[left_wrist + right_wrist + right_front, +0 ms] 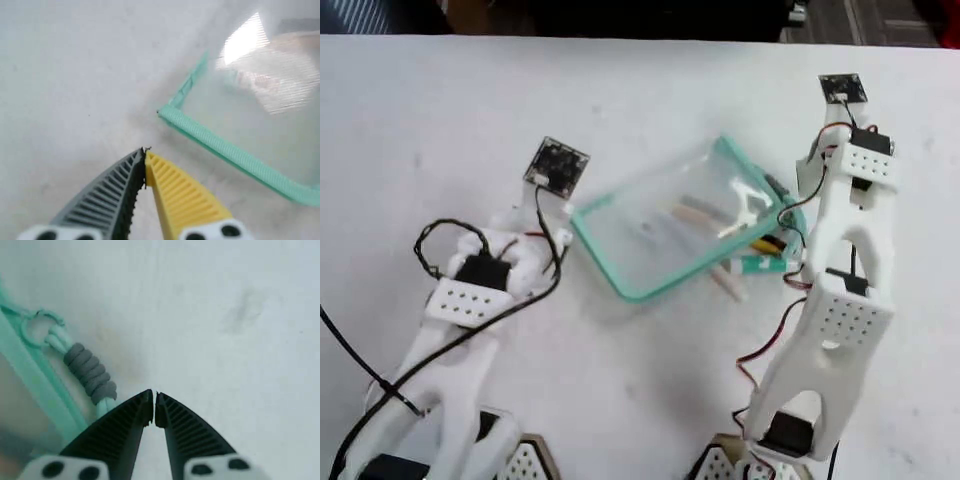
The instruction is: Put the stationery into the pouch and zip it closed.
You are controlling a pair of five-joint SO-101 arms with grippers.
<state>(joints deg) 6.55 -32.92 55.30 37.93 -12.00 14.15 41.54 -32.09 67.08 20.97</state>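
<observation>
The clear pouch (pixel 660 225) with a teal edge lies flat mid-table. Several pens (pixel 705 212) lie inside it. A yellow-and-black pencil (pixel 767 243), a teal-and-white item (pixel 760 264) and a beige pen end (pixel 730 283) stick out at its near right corner. My left gripper (pixel 145 152), one finger grey and one yellow, is shut with nothing in it, just short of the pouch's left corner (pixel 167 114). My right gripper (pixel 154 396) is shut and holds nothing. It rests on the table beside the zipper pull's grey knotted cord (pixel 90 372) and teal ring (pixel 36 324).
The left arm (pixel 470 290) lies at the pouch's left and the right arm (pixel 845 250) stands at its right. White tabletop (pixel 620 90) stretches behind the pouch to the far edge.
</observation>
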